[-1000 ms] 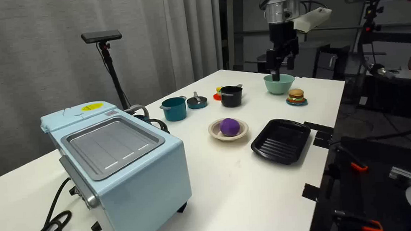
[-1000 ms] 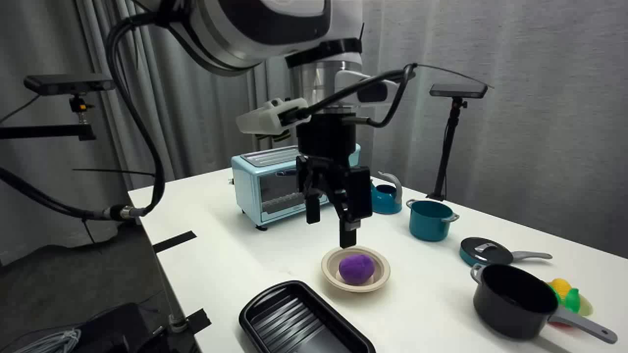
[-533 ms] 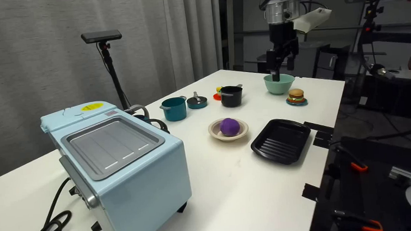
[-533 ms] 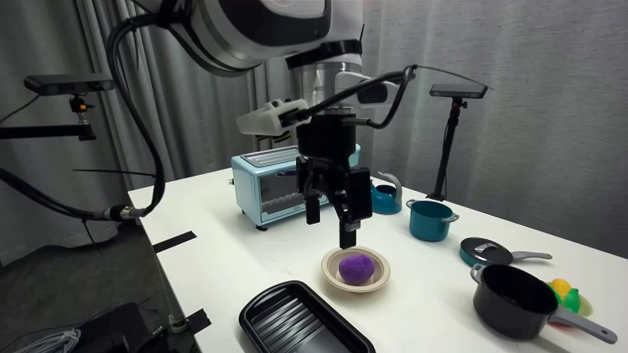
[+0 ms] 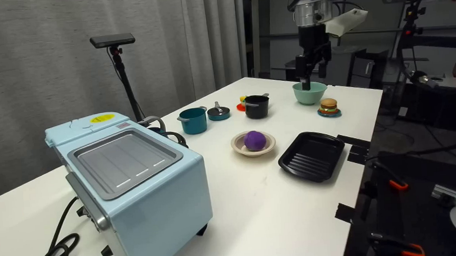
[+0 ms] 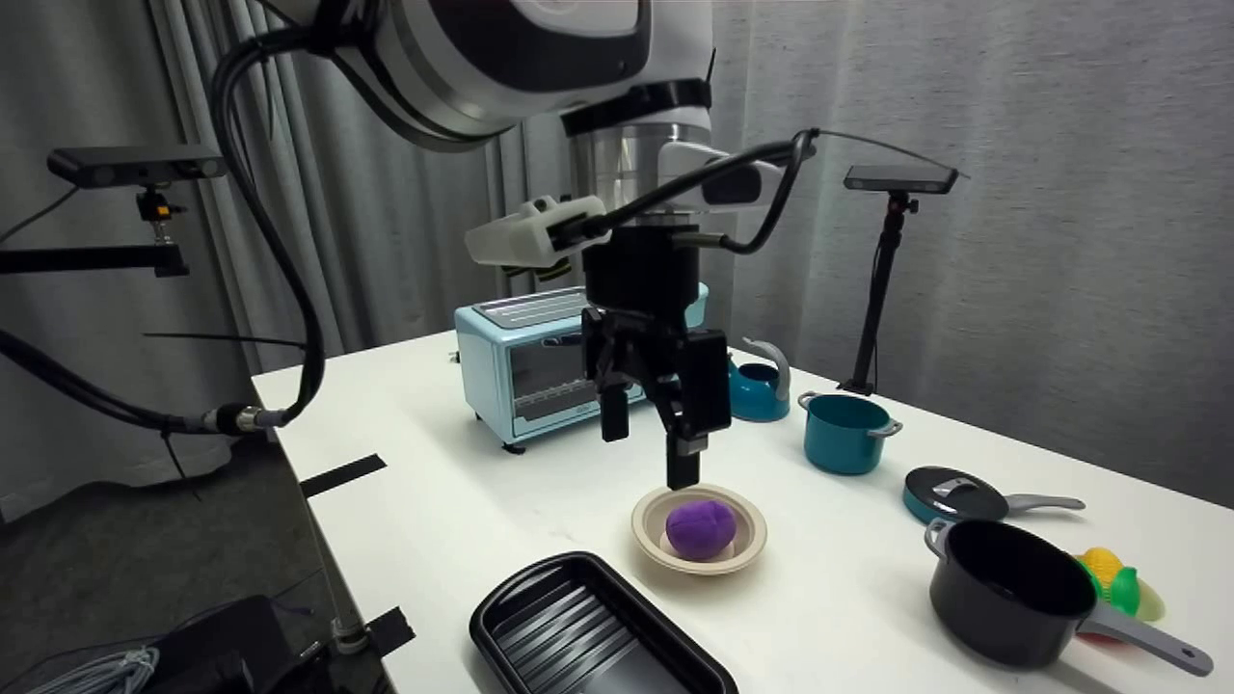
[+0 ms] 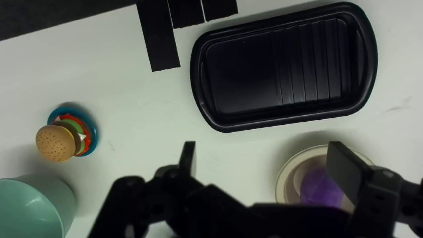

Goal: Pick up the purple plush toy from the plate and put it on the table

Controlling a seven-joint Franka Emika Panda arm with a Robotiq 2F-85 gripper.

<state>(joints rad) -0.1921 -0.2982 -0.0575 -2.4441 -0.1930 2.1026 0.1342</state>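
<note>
Wrist view: the end effector [image 7: 264, 157] is released, its two fingers [image 7: 343, 168] spread well apart; the one on the right hides part of the cream plate [image 7: 289, 180] and part of the purple plush toy [image 7: 319, 188]. In both exterior views the purple plush toy rests in the plate, and the end effector hangs above the white surface [image 6: 482, 501], though its height is hard to judge. In an exterior view the black tray [image 5: 312, 156] lies to the right of the plate, with the burger toy [image 5: 328, 106] farther back, near the green bowl [image 5: 309, 95].
</note>
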